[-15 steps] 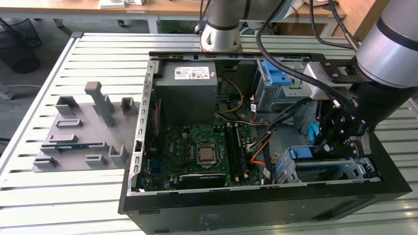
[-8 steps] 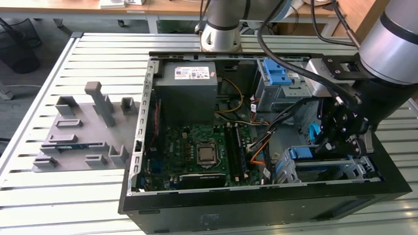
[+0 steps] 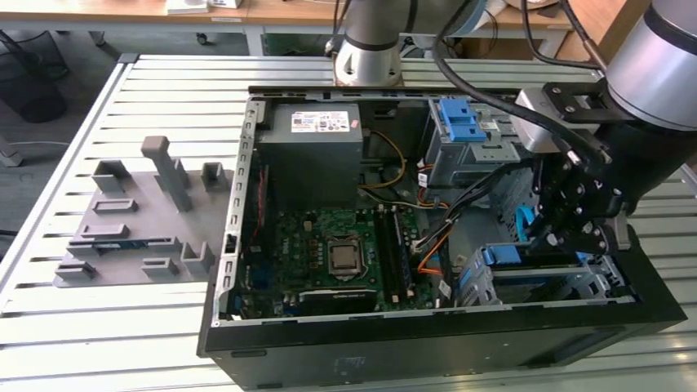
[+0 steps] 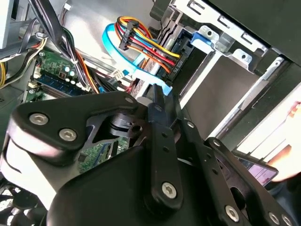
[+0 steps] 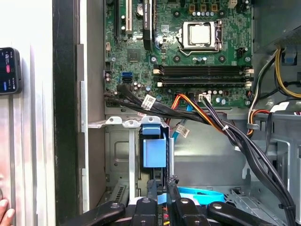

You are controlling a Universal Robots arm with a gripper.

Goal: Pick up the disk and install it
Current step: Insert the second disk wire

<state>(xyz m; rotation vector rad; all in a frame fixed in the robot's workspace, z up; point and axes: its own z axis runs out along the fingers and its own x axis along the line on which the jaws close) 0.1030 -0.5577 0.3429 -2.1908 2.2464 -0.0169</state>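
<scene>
The tool (image 3: 566,237) is lowered into the case's (image 3: 326,343) lower right bay in the exterior view, fingers slightly open. The disk (image 4: 221,89) is seen seated lengthwise in its cage, just beyond the fingertips.

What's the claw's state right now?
Claw: slightly open, fingertips a little apart at the blue plastic tab in the drive cage of the computer case. No separate object carried.

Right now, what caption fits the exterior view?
Robot end effector reaching into an open computer case beside blue drive brackets.
</scene>
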